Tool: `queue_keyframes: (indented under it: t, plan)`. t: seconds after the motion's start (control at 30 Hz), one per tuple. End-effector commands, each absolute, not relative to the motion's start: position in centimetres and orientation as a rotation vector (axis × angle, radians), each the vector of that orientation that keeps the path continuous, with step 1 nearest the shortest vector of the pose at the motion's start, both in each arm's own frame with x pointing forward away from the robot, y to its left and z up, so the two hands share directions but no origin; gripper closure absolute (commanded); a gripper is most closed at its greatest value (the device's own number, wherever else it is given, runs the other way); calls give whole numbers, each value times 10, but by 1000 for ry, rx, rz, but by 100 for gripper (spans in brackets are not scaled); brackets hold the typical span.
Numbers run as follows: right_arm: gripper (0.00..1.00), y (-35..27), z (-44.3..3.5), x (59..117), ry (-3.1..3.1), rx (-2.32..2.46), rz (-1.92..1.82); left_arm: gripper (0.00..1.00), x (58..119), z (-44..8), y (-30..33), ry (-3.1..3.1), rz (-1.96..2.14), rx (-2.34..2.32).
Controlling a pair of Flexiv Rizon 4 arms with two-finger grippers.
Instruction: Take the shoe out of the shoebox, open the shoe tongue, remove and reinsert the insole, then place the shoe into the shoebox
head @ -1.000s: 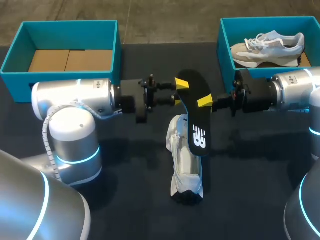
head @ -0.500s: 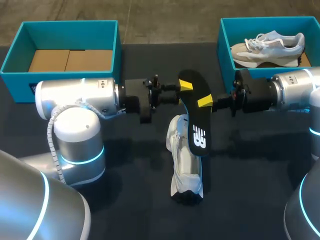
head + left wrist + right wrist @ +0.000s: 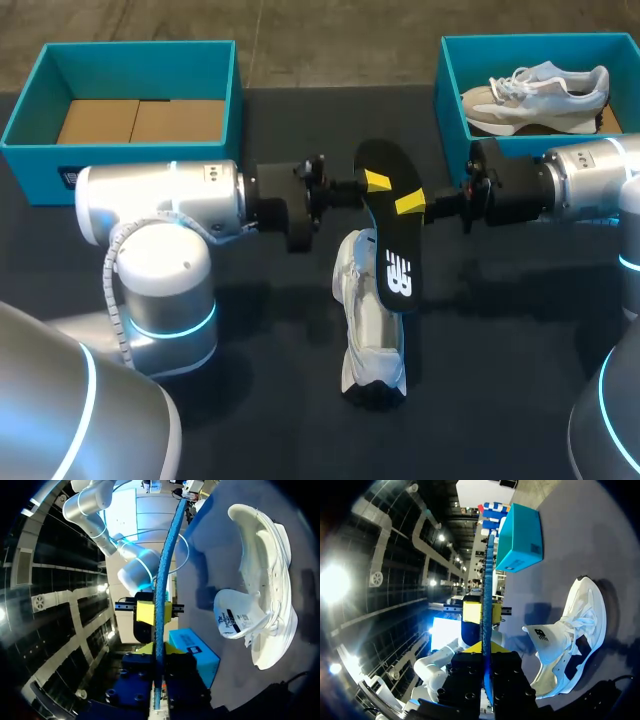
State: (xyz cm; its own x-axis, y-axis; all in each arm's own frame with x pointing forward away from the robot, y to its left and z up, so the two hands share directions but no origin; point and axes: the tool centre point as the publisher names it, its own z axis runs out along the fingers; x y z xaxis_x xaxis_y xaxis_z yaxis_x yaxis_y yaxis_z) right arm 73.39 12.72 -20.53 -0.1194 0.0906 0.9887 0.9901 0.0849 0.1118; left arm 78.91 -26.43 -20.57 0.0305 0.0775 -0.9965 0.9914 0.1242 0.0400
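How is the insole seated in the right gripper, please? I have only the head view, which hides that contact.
Observer: In the right wrist view the insole stands edge-on between the right gripper's two tips, both touching it.
Operator: Thanks. Is the tongue open beneath it?
Observer: Yes, the left wrist view shows the shoe's tongue folded out.
Operator: And the left gripper?
Observer: There the insole's edge lines up with the left gripper; its grip is unclear.

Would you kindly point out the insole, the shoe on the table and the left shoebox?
insole (image 3: 386, 228), head view, black middle.
shoe on the table (image 3: 370, 340), head view, white upper.
left shoebox (image 3: 30, 165), head view, near teal wall.
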Motion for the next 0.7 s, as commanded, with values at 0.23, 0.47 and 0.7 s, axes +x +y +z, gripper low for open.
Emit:
queue_keyframes:
  t: [0.23,0.47,0.7]
  plan:
    - [100,128,-205,733,-1402,-1165,-1187,100,789,-206,-270,1306,-1034,1182]
    - [0,120,-203,727,-1451,-1184,-1182,100,786,-202,-265,1307,-1054,1177]
    - [0,87,-199,719,-1562,-1216,-1184,100,779,-203,-255,1348,-1139,1190]
